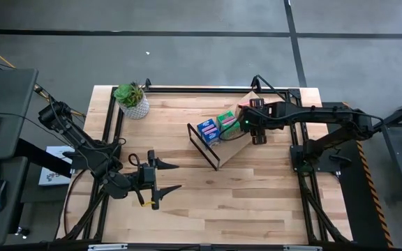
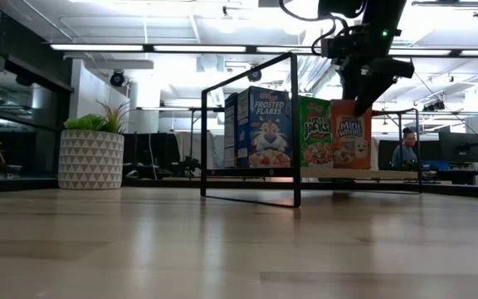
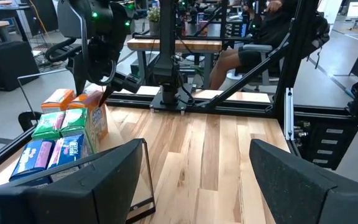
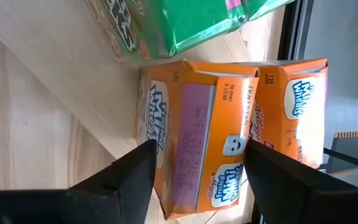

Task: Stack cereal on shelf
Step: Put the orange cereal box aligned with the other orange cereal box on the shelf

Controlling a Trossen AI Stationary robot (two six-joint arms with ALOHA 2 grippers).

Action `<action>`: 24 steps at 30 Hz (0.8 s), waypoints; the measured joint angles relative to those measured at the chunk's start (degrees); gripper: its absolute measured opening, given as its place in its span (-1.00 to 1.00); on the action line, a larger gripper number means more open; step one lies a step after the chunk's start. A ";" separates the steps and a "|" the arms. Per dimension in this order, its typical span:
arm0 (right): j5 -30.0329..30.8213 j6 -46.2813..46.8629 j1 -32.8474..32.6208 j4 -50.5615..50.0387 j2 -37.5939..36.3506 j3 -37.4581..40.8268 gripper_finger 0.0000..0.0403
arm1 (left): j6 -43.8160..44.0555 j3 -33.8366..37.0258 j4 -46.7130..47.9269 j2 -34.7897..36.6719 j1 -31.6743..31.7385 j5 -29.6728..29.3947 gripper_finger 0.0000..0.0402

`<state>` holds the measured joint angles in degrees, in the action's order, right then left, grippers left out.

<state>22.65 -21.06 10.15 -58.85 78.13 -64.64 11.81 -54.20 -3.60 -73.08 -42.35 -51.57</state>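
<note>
**Right wrist view: orange box seated, pincer letting go**

Right pincer (image 4: 194, 171) straddles the orange box (image 4: 197, 134), fingers apart, not clamping. Cereal: blue box (image 2: 260, 129), green box (image 2: 315, 131) and orange stand in a row on the shelf (image 1: 211, 155). Retreat straight up, no sideways drag. Left pincer (image 1: 160, 178) apart, parked over desk (image 1: 257, 202).

Overall light: bright, even, indoor.
Source: long ceiling tube fixtures (image 2: 148, 46) visible in low view, washed out to white.
Shadows: soft and faint; a weak one beside the plant pot (image 1: 135, 106) in high view.
Glare: pale sheen on tabletop (image 2: 222, 241) foreground, low view.
Focus: near tabletop blurred in low view; own fingers (image 4: 135, 180) soft in right wrist view.
Backlight: arm overhead reads as silhouette.
</note>
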 joint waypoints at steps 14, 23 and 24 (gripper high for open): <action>4.21 -1.53 -0.04 -6.28 -0.09 -1.10 0.15 | -1.44 0.01 -0.04 0.00 0.00 -0.02 0.44; 3.86 -3.89 -0.04 -0.54 -0.11 -1.84 0.15 | -1.46 -0.01 -0.04 0.00 0.00 0.00 0.44; 3.93 -3.89 -0.04 -0.12 -0.11 -1.84 0.15 | -1.46 0.01 -0.04 0.00 0.00 0.00 0.44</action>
<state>26.59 -24.95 10.11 -58.97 78.02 -66.48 10.35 -54.19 -3.64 -73.08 -42.35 -51.57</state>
